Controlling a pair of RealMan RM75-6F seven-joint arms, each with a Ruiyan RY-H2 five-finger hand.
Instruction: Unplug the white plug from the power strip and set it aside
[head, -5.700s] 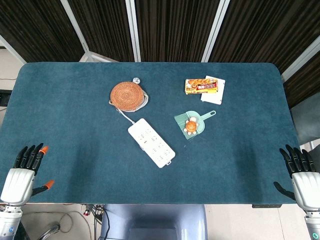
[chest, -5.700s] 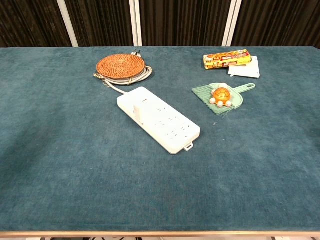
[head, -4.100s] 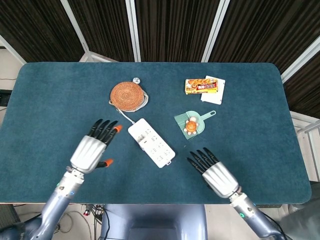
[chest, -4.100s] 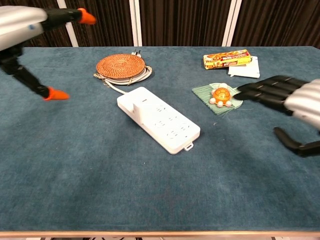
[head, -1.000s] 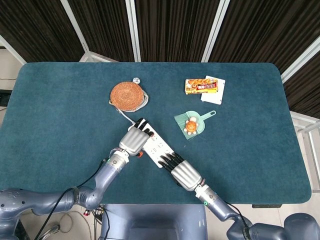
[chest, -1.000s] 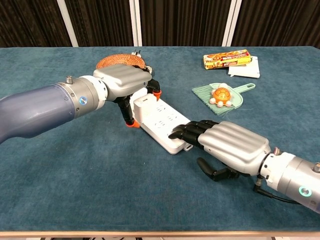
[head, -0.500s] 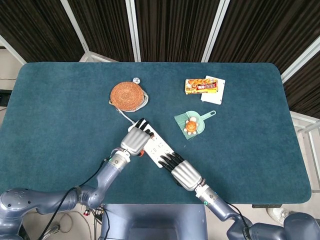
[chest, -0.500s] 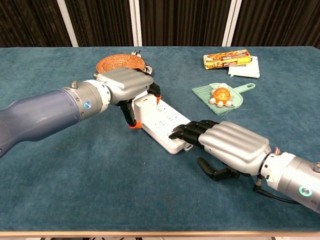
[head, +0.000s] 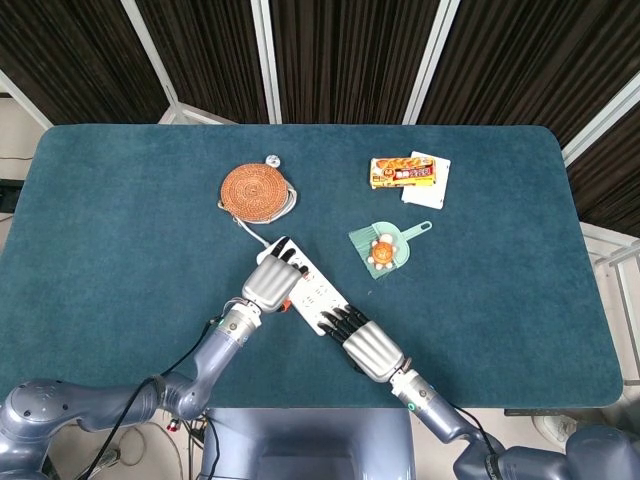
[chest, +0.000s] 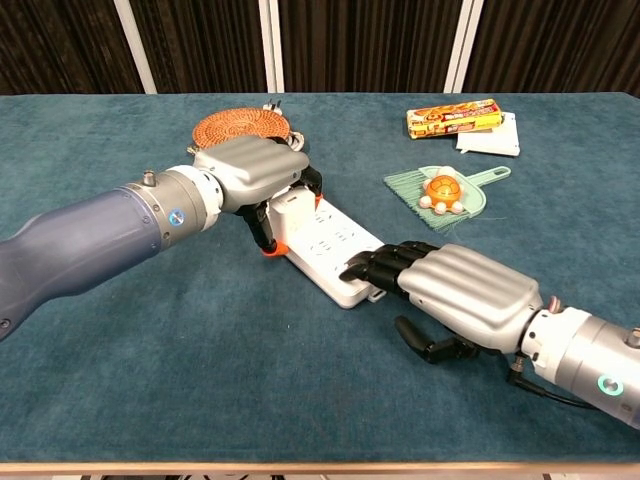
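Note:
The white power strip (head: 316, 292) (chest: 337, 244) lies slantwise mid-table, its cable running back to a coil. At its far end the white plug (chest: 291, 211) still sits in a socket. My left hand (head: 271, 281) (chest: 253, 174) is wrapped over that plug, which sits between the orange-tipped thumb on the near side and the fingers on the far side. In the head view the plug is hidden under the hand. My right hand (head: 366, 346) (chest: 463, 297) lies flat, its black fingertips (chest: 360, 267) pressing on the strip's near end and holding nothing.
A woven round coaster (head: 257, 192) sits on the coiled cable at the back left. A green dustpan with an orange toy (head: 384, 248) lies right of the strip. Behind it are a snack box (head: 402, 172) and a white card (head: 432, 187).
My left hand has come in from the side and down onto the plug and its fingers have tightened around it. The right hand has come down onto the strip, and the strip has stayed put.

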